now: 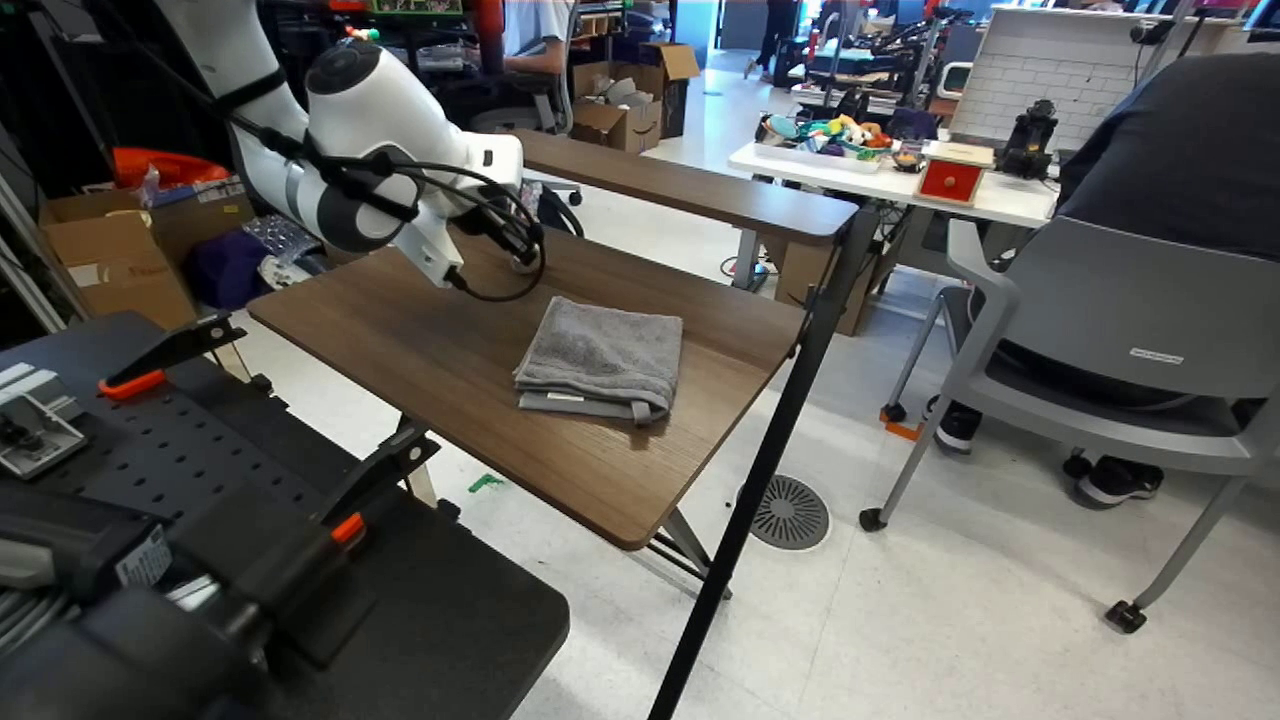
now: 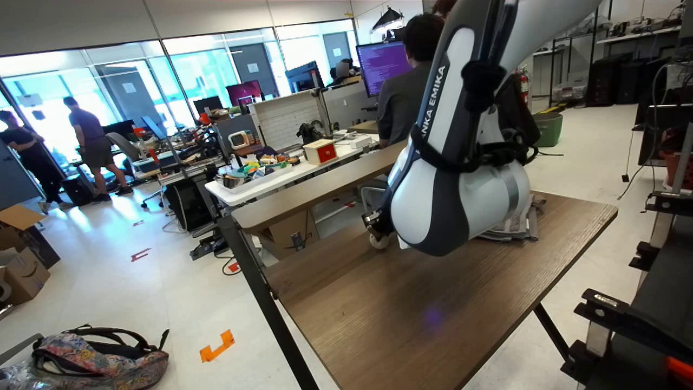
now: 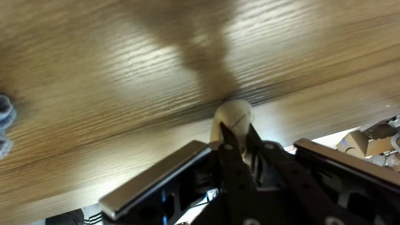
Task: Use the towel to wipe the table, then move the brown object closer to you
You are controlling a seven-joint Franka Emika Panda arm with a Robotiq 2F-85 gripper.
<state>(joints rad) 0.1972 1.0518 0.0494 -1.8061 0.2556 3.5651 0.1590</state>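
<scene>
Exterior views are showing the table (image 1: 420, 340) holding the towel (image 1: 605, 345), which is lying folded, maybe because wiping is over. The gripper (image 3: 237, 126) is standing nearly closed, seemingly pinching the brown object (image 3: 232, 111) on the table so it can come closer.

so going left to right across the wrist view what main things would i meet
A bit of grey towel at the left edge, brown object near the middle, cardboard box toward the right edge.
</scene>
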